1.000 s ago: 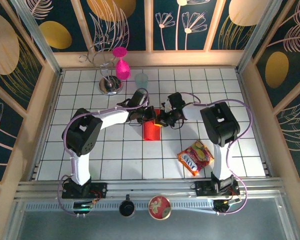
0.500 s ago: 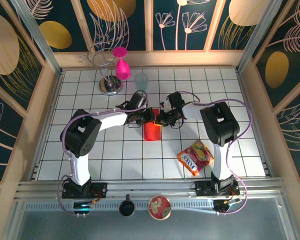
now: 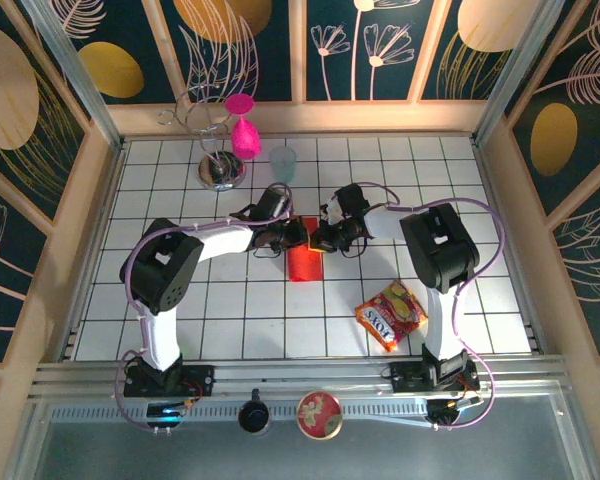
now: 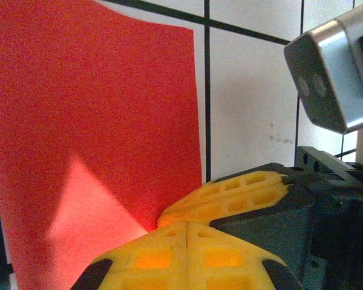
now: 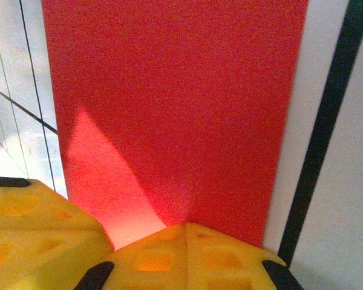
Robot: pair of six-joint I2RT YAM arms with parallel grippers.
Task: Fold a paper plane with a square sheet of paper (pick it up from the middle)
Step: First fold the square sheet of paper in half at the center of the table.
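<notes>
White gridded table [image 3: 180,330] | square sheet of paper [image 3: 302,264], a narrow red strip, lies mid-table | left gripper [image 3: 298,234] and right gripper [image 3: 317,240] meet at its middle, each pinching it

This looks like a robot lab's test cell: a gridded white tabletop [image 3: 240,320] walled by leaf-patterned panels [image 3: 380,50], with an aluminium rail [image 3: 300,378] at its near edge and the left arm [image 3: 165,275] and right arm [image 3: 438,250] bolted there.

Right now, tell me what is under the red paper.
Beside the red paper, white gridded table shows. Directly beneath is hidden by the sheet itself; the left tool and right tool cover part of its middle.
</notes>
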